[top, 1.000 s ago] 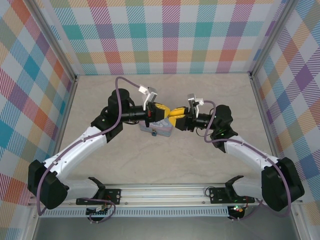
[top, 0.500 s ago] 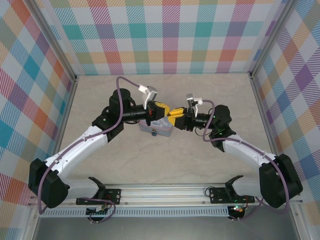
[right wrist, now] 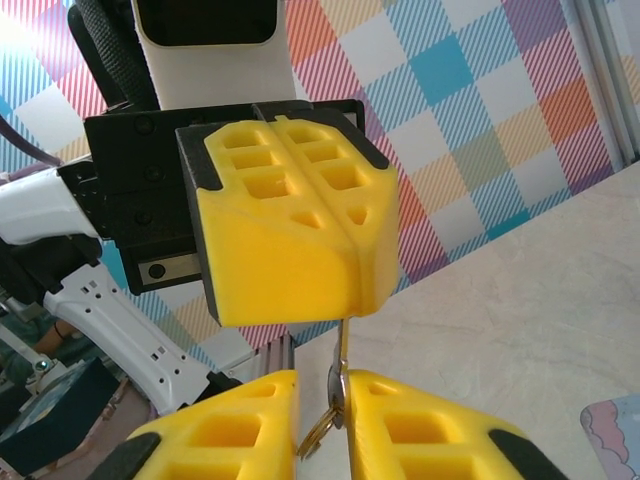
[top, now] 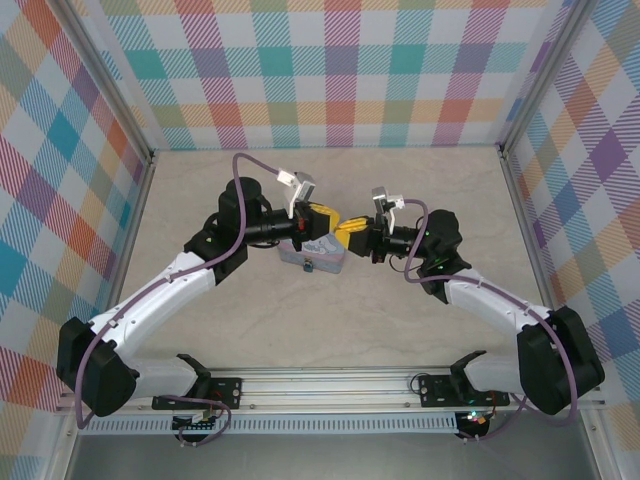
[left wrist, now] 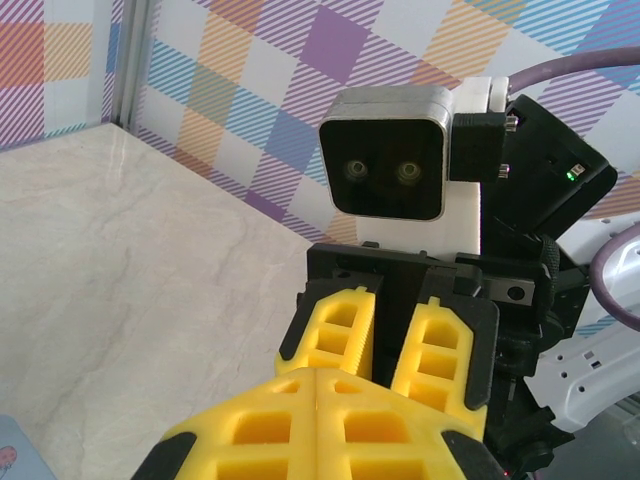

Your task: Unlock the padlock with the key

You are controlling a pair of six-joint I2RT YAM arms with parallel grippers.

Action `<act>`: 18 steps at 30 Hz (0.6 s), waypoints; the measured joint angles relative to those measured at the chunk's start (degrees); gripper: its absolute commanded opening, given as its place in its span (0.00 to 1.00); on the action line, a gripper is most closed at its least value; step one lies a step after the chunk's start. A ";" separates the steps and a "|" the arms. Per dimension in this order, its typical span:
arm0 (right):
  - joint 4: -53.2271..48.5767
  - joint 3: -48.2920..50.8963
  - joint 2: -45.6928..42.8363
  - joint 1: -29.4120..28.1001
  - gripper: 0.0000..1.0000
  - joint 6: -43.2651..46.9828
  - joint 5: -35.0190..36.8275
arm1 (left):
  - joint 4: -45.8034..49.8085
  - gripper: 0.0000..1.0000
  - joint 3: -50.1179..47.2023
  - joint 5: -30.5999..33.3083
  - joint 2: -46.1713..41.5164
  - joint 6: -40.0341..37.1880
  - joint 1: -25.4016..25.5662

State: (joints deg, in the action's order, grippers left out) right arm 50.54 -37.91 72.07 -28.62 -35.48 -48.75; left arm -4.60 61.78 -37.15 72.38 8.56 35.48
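Top external view had the left arm (top: pixel 170 285) rising from its base at the near-left corner, bent at the elbow and reaching in toward the middle of the table (top: pixel 420 190), wrist turned to the right. Its left gripper (top: pixel 319 216) hung just above the far edge of a light-blue tin (top: pixel 312 258).

At the tin's near edge sat a tiny dark speck, probably the padlock (top: pixel 308 267) (far too small for me to be sure). The arms' wrists covered much of the tin's far side.

The left gripper's yellow fingers (right wrist: pixel 260 220) were pressed flat together, no gap along the seam. From under that seam a thin silvery strip, the key (right wrist: pixel 343 345), hung straight down, so the left gripper was clamped on it. The key's upper end was buried between the pads. Its lower end ran into a small brass-coloured loop (right wrist: pixel 316 435), just above the picture's bottom edge in the right wrist view.

Nose to nose with it stood the right gripper (top: pixel 351 231), pointing left, almost touching the left one. Its fingers (left wrist: pixel 335 335) stood close with a narrow slot between them. The key dropped into that slot and lay against one inner face, but I could not tell whether the pads actually pinched it.

Behind it the right arm (top: pixel 490 300) mirrored the left arm, folded at the elbow and running back to the near-right corner.
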 measured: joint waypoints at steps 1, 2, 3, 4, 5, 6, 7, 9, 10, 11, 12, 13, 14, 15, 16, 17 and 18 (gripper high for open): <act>-0.04 0.00 0.00 0.00 0.10 -0.02 0.22 | 0.00 0.00 0.00 -0.02 0.00 0.00 0.02; -0.24 0.00 0.00 0.00 0.06 -0.09 0.39 | -0.04 0.00 0.00 -0.04 0.00 0.13 0.02; -0.44 0.00 0.00 0.00 0.04 -0.07 0.70 | -0.07 0.00 0.00 -0.07 0.00 0.17 0.02; -0.59 0.00 0.00 0.00 0.02 -0.09 0.87 | -0.07 0.00 0.00 -0.02 0.00 0.20 0.04; -0.68 0.00 0.00 0.00 0.01 -0.02 0.96 | -0.07 0.00 0.00 0.02 0.00 0.22 0.04; -0.85 0.00 0.00 0.00 0.02 0.04 1.14 | -0.07 0.00 0.00 0.22 0.00 0.22 0.04; -1.11 0.00 -0.02 0.00 0.02 0.26 1.25 | -0.02 0.00 0.00 0.35 -0.02 0.22 0.04; -1.99 0.00 -0.24 -0.02 0.02 0.72 1.73 | 0.09 0.00 0.00 0.83 -0.02 0.22 0.07; -2.47 0.00 -0.44 -0.02 0.02 1.11 1.86 | 0.11 0.03 0.00 0.92 -0.02 0.20 0.11; -3.10 0.00 -0.72 -0.04 0.02 1.57 2.21 | 0.15 0.12 0.00 1.16 -0.07 0.20 0.13; -3.87 0.00 -1.11 -0.09 0.02 1.99 2.47 | 0.33 0.24 0.00 1.31 -0.13 0.20 0.13; -4.92 0.00 -1.66 -0.20 0.02 2.56 2.64 | 0.44 0.32 0.00 1.84 -0.24 0.35 0.26; -6.10 0.00 -2.23 -0.28 0.02 3.06 2.80 | 0.52 0.37 0.00 2.38 -0.44 0.48 0.33; -7.58 0.00 -2.93 -0.28 0.02 3.78 3.13 | 0.72 0.43 -0.02 3.02 -0.72 0.48 0.31; -9.42 0.00 -3.72 -0.28 0.02 4.70 3.56 | 1.14 0.50 -0.02 3.65 -1.18 0.35 0.26; -11.39 0.00 -4.42 -0.28 0.02 5.49 4.11 | 1.53 0.55 -0.07 4.09 -1.64 0.50 0.24; -13.53 -0.02 -4.98 -0.28 0.02 6.43 4.74 | 1.86 0.60 -0.22 4.72 -2.38 0.48 0.00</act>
State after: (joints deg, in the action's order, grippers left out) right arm 37.01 -37.93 67.09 -28.91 -29.06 -44.01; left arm -2.74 61.56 -32.42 70.00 9.04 35.48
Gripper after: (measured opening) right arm 0.057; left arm 0.515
